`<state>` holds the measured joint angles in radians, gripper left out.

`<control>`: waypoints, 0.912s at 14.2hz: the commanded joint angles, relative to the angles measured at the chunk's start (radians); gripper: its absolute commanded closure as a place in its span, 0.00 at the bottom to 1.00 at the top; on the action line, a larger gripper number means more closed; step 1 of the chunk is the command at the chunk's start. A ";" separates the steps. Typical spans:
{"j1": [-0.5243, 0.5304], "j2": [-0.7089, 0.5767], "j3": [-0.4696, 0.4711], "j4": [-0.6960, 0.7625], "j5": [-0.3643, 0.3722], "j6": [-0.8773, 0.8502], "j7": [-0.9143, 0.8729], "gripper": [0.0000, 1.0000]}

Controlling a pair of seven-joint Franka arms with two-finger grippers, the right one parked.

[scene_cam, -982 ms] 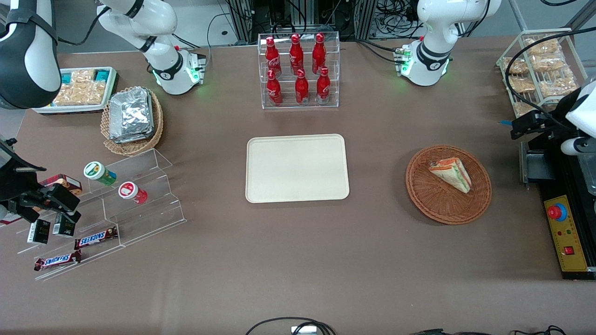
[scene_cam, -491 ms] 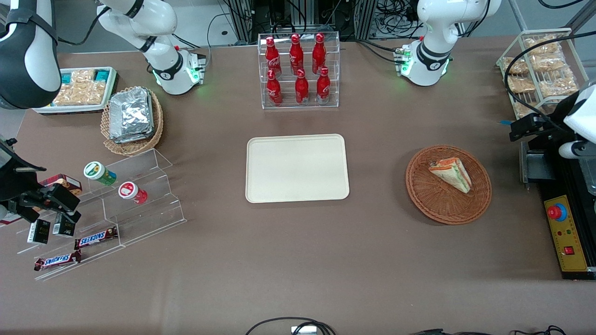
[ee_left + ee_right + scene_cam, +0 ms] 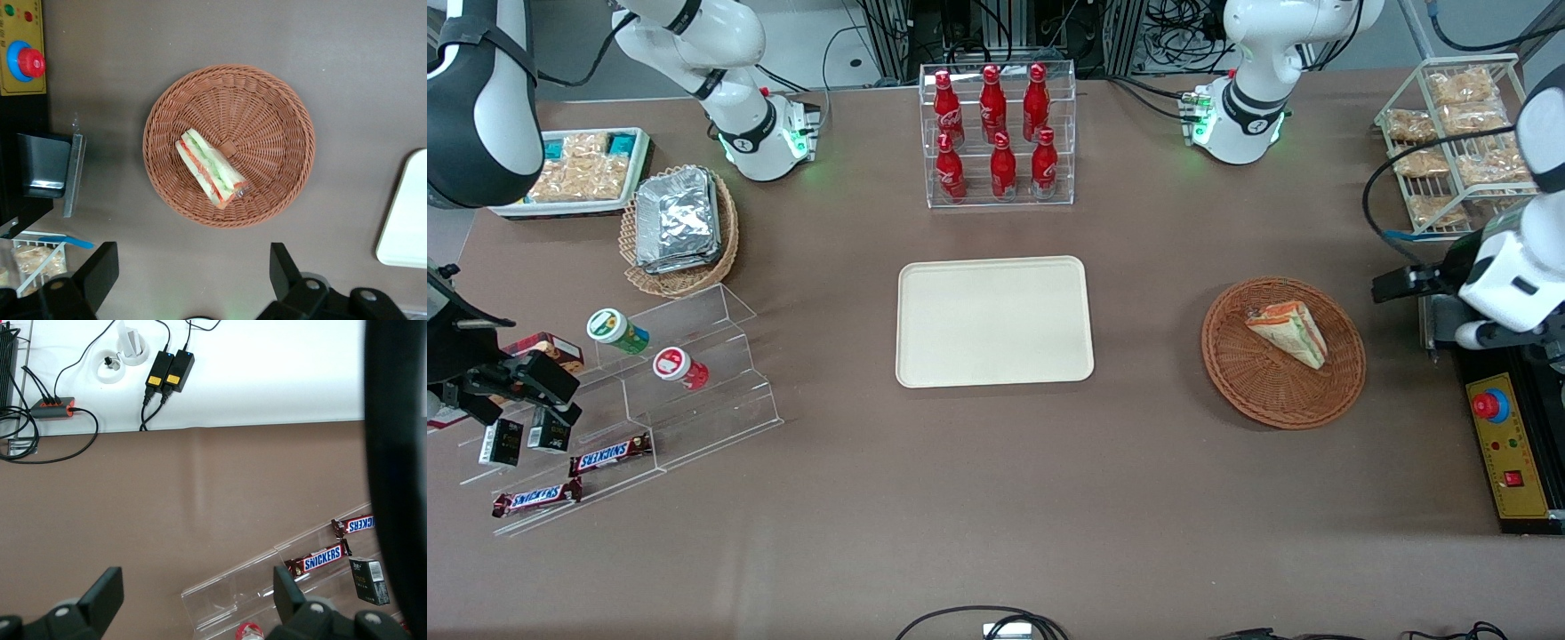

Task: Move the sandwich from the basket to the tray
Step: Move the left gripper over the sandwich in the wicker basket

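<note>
The sandwich (image 3: 1288, 333) is a clear-wrapped triangular wedge lying inside the round reddish-brown basket (image 3: 1263, 391), toward the working arm's end of the table. The cream tray (image 3: 994, 320) lies flat at the table's middle with nothing on it. My gripper (image 3: 1405, 284) hangs above the table just outside the basket's rim, on the working arm's side. In the left wrist view the gripper (image 3: 193, 273) is open, its black fingers (image 3: 100, 267) wide apart over bare table, short of the basket (image 3: 267, 120). The sandwich (image 3: 212, 168) and an edge of the tray (image 3: 407, 220) also show there.
A black control box with a red button (image 3: 1507, 444) and a dark metal block (image 3: 47, 173) sit close to my gripper. A wire rack of snack packs (image 3: 1458, 133) stands nearby. A clear rack of red bottles (image 3: 999, 133) stands farther from the camera than the tray.
The working arm's gripper has come down a little, with hardly any sideways movement. Sandwich, basket and tray have not moved.
</note>
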<state>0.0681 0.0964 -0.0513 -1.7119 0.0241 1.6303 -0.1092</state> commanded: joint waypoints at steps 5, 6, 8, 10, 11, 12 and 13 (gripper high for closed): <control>-0.007 -0.020 0.004 -0.213 0.008 0.219 -0.206 0.00; -0.010 -0.023 0.002 -0.254 0.010 0.259 -0.234 0.00; -0.013 -0.030 0.002 -0.342 0.010 0.356 -0.280 0.00; -0.014 -0.037 0.001 -0.408 0.019 0.431 -0.311 0.00; -0.014 -0.037 0.001 -0.429 0.022 0.456 -0.331 0.00; -0.014 -0.032 0.001 -0.443 0.023 0.476 -0.363 0.00; -0.014 -0.027 -0.001 -0.460 0.040 0.499 -0.389 0.00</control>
<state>0.0637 0.0970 -0.0539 -2.1203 0.0324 2.0832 -0.4326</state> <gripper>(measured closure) 0.000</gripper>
